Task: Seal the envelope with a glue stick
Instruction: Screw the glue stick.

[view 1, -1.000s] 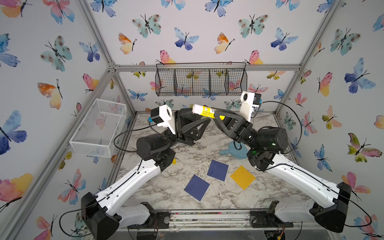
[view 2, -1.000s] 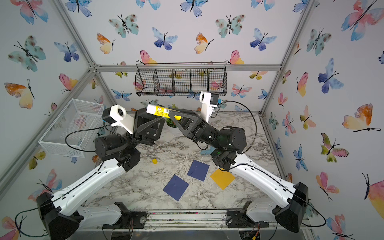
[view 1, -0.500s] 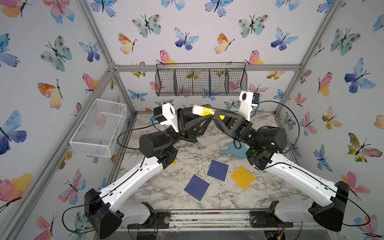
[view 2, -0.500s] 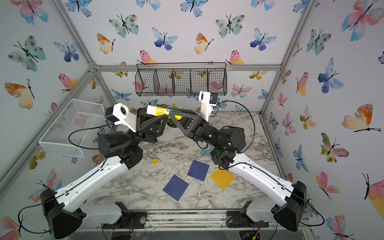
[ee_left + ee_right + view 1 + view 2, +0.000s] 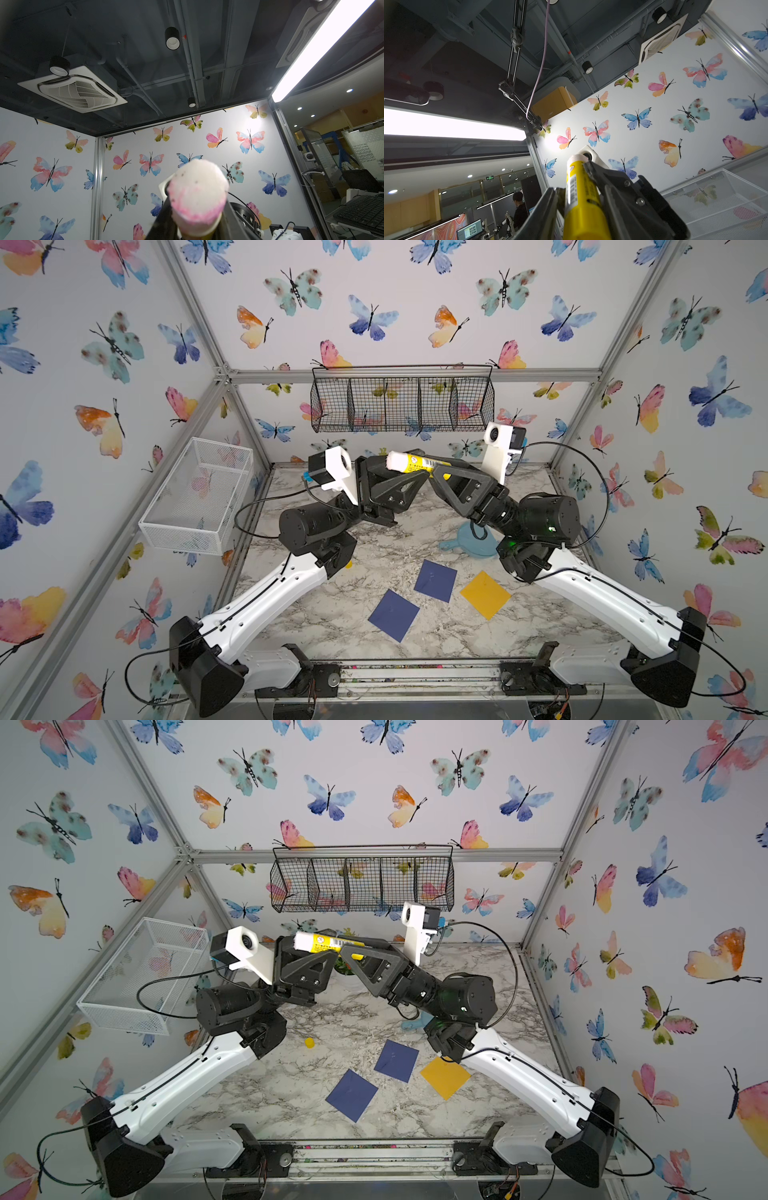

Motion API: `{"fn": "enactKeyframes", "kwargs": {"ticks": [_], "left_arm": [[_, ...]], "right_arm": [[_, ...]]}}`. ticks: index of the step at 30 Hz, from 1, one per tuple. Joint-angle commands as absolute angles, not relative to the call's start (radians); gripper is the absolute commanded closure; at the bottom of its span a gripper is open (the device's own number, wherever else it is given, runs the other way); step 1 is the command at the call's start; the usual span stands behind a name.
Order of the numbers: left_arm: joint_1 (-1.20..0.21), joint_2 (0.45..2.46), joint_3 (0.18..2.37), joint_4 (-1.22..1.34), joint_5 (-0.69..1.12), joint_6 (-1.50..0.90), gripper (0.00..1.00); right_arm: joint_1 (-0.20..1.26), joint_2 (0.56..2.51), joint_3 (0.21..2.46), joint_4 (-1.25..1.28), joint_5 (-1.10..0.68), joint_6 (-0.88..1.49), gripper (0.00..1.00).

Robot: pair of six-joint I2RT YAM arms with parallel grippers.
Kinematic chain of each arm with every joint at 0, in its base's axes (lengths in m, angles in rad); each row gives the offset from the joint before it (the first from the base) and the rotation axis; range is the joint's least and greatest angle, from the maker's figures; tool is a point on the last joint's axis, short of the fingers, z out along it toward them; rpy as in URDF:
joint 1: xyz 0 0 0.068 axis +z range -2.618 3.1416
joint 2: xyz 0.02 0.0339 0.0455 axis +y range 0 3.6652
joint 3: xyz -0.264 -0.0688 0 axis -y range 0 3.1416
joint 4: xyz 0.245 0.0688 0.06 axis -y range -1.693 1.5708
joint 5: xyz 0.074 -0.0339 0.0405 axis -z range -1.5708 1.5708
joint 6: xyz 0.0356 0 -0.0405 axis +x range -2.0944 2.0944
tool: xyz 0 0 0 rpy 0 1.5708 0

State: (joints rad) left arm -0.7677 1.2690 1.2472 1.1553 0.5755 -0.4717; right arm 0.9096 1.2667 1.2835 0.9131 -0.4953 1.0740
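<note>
Okay, looking at a mid-air hand-off here. Seeing the glue stick [image 5: 415,463] held high over the back of the marble table [image 5: 332,614], lying roughly level, bare white end toward the left gripper [image 5: 405,470]. A second ago: left gripper already at the stick, jaws wider open. Now: jaws clamped on the tube near that white end, going by the left wrist view. Can't tell about the right gripper [image 5: 577,187]: hugging the yellow body on both sides, maybe pinching, maybe already easing off. Reading this as passing the stick across, so no gluing yet. Spotted the yellow cap [image 5: 309,1042] off and down on the marble. Plenty of room below: navy squares [image 5: 435,580] and yellow square [image 5: 485,594] (envelopes, presumably) lying flat near the front, well apart from both grippers. Worth minding the wire basket [image 5: 401,404] just behind and the white mesh bin [image 5: 199,493] off to the left side.
</note>
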Motion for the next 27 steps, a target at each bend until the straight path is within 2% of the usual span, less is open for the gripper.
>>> {"fn": "enactKeyframes", "kwargs": {"ticks": [1,13,17,23,27], "left_arm": [[-0.773,1.232,1.304,1.091,0.635,-0.518,0.94],[-0.772,1.157,1.394,0.823,0.734,-0.635,0.97],[-0.773,1.138,1.392,0.795,0.745,-0.640,0.97],[-0.772,1.129,1.414,0.756,0.740,-0.610,0.98],[-0.773,1.126,1.414,0.736,0.709,-0.596,0.98]], "right_arm": [[0.914,1.202,1.284,0.829,-0.462,0.945,0.48],[0.914,1.088,1.306,0.590,-0.424,0.535,0.45],[0.913,1.119,1.345,0.592,-0.505,0.544,0.46],[0.914,1.162,1.349,0.731,-0.639,0.704,0.44],[0.914,1.175,1.337,0.789,-0.663,0.763,0.44]]}}
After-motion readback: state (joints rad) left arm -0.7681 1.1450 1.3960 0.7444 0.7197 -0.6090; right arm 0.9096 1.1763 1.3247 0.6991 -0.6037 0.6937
